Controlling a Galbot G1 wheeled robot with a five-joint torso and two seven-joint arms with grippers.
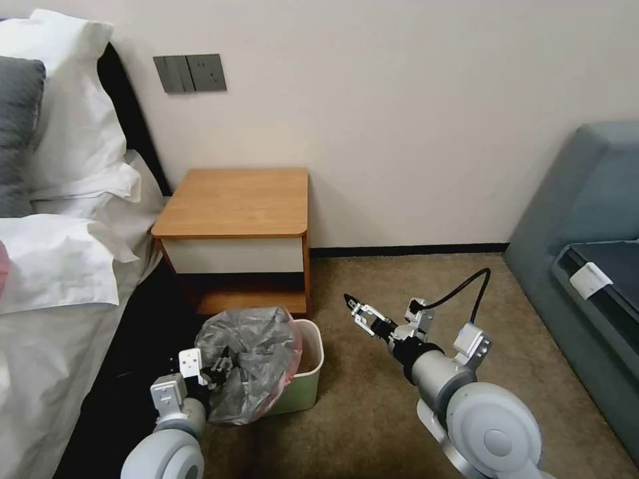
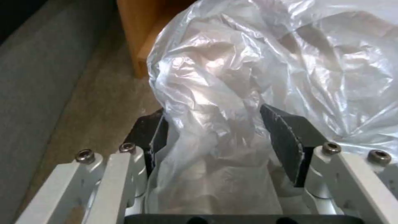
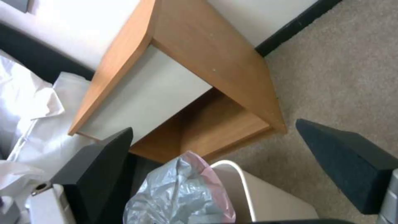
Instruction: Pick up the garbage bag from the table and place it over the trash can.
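The garbage bag (image 1: 249,352) is crinkled grey plastic with a pinkish rim, ballooned up over the left half of the trash can (image 1: 307,372). My left gripper (image 1: 212,376) is at the bin's near-left side, part open around a bunched fold of the garbage bag (image 2: 248,71), which is between its dark pads (image 2: 286,140). The cream bin stands on the carpet in front of the table (image 1: 233,199), whose wooden top is bare. To the right of the bin, my right gripper (image 1: 353,307) hovers open, holding nothing. The right wrist view shows the bag (image 3: 182,193) and the bin's rim (image 3: 244,186).
A bed with white pillows (image 1: 60,266) borders the left, close to my left arm. A grey sofa (image 1: 586,219) stands at the right. Brown carpet (image 1: 373,412) lies open between bin and sofa. The wall runs behind the nightstand.
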